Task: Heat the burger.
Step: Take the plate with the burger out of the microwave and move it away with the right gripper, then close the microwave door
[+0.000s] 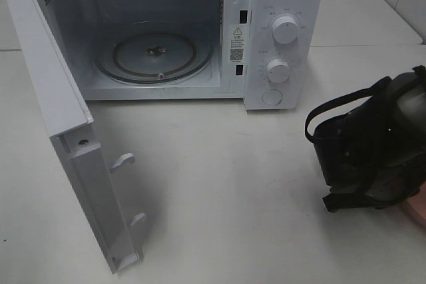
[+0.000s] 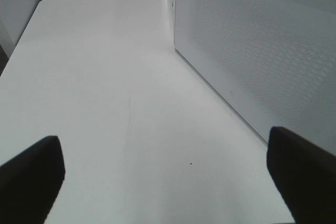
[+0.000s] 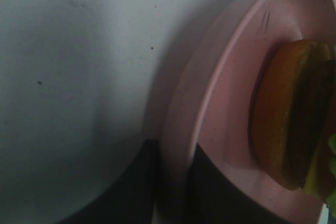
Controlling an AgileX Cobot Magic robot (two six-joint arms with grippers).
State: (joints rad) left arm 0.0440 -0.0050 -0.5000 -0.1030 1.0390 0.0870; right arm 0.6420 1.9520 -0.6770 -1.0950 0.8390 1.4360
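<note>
The burger (image 3: 289, 114) lies on a round pink plate (image 3: 220, 103), seen only in the right wrist view: orange-brown bun, a dark layer, and green lettuce at the frame's edge. My right gripper (image 3: 176, 187) has one dark finger (image 3: 131, 192) outside the plate's rim and one inside, shut on that rim. In the high view the right arm (image 1: 373, 144) hangs low at the table's right edge and covers all but a sliver of the plate (image 1: 417, 212). My left gripper (image 2: 168, 177) stands wide open over bare table, holding nothing.
The white microwave (image 1: 283, 38) stands at the back with its door (image 1: 60, 124) swung fully open toward the front left. Its glass turntable (image 1: 154, 51) carries nothing. A perforated white panel (image 2: 252, 51) stands close beside the left gripper.
</note>
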